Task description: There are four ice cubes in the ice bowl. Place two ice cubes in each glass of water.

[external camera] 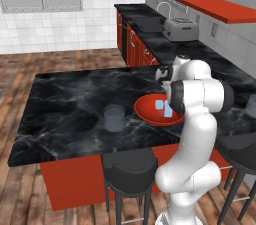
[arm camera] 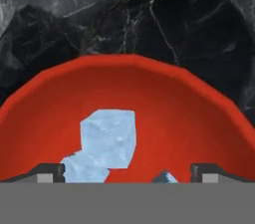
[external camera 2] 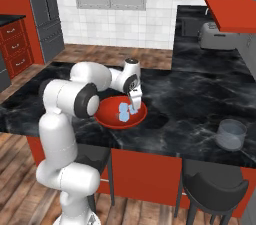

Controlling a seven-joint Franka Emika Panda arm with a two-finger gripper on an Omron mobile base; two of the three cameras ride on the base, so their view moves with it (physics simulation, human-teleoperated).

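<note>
The red ice bowl sits on the black marble island. Pale-blue ice cubes lie in it; in the hand view one large cube sits left of centre, another is below it, and a corner of a third shows. My gripper hangs open just above the bowl, fingertips wide apart, holding nothing. One glass of water stands left of the bowl. The other glass stands far to the right.
A silver toaster stands on the back counter under red shelves. Black stools stand along the island's near edge. My own white arm hides the bowl's right side in the left base view.
</note>
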